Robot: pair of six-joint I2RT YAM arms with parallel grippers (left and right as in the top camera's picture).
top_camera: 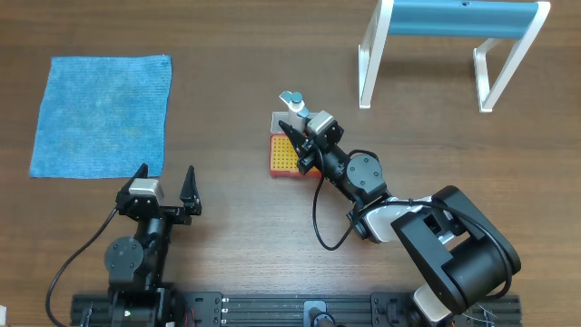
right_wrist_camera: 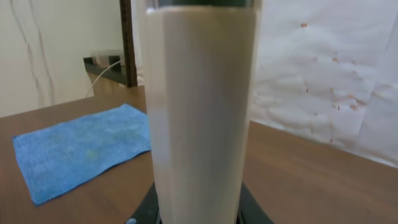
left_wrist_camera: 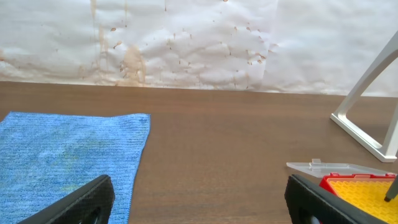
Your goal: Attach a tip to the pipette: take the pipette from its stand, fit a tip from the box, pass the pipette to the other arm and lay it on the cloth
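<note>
The white pipette [right_wrist_camera: 199,112] stands upright in my right gripper [top_camera: 302,138], which is shut on its body. Its grey-blue head [top_camera: 292,100] shows above the fingers. The gripper holds it over the tip box [top_camera: 283,156], a red box with a yellow tip rack [left_wrist_camera: 364,190] and a clear lid swung open behind it. The blue cloth [top_camera: 102,115] lies flat at the far left of the table. My left gripper [top_camera: 164,184] rests open near its base, in front of the cloth, its fingers [left_wrist_camera: 81,202] wide apart with nothing between them.
The pipette stand [top_camera: 454,41], white legs under a blue top bar, stands at the far right of the table; one leg [left_wrist_camera: 373,106] shows past the tip box. A papered wall closes the far side. Bare wood lies between cloth and box.
</note>
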